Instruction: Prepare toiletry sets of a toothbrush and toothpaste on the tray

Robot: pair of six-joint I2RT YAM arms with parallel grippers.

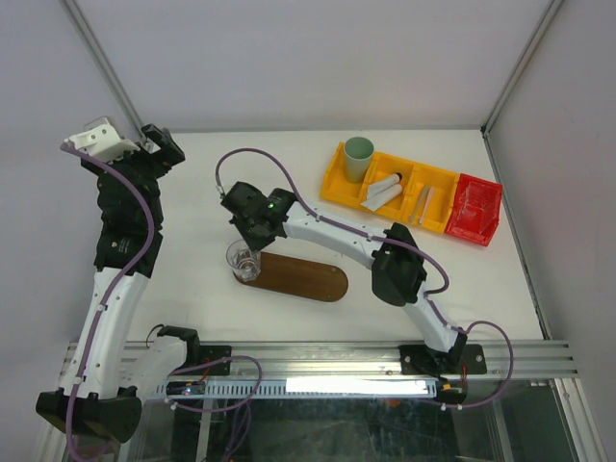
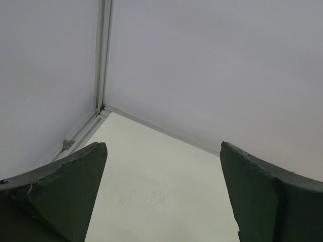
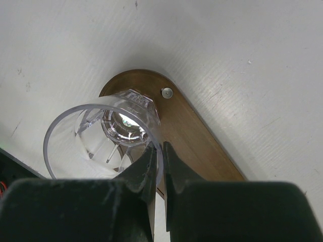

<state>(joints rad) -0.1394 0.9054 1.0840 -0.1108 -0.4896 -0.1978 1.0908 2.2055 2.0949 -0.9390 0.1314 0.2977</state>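
The dark brown wooden tray lies mid-table, seen close in the right wrist view. A clear glass stands upright at its left end, and my right gripper is shut on the glass's rim, one finger inside and one outside. White toothpaste tubes and thin pale toothbrushes lie in the yellow bin at the back right. My left gripper is raised at the far left, open and empty, facing the back corner of the table.
A mint-green cup stands in the yellow bin's left compartment. A red bin adjoins the yellow one on the right. White enclosure walls close off the table's back and sides.
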